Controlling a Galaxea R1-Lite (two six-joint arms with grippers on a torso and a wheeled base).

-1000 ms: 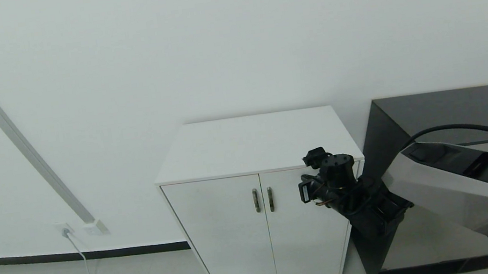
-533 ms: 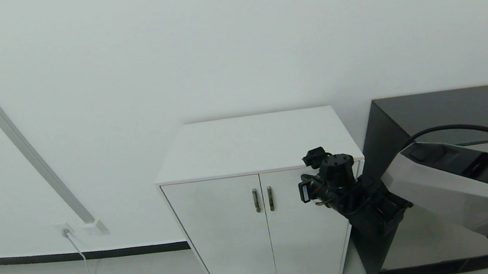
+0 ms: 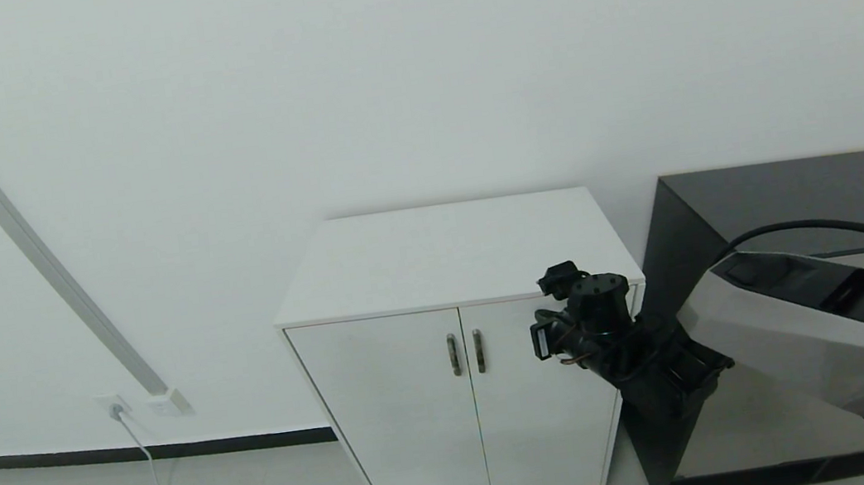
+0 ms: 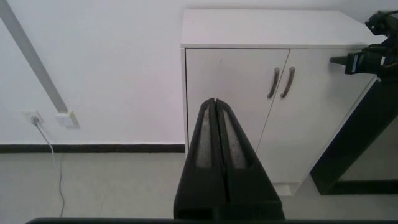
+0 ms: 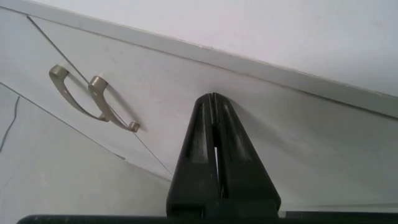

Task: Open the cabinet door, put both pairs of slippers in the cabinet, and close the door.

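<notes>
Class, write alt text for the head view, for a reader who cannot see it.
A white cabinet, shut, stands against a white wall. The right gripper hangs before the right door, right of the two handles.

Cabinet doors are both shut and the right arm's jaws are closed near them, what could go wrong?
The right gripper sits off to the side of the right door's handle with jaws shut; pushing forward, it could bump the door panel instead of hooking it. The two handles sit close together, so it might catch the left handle.
</notes>
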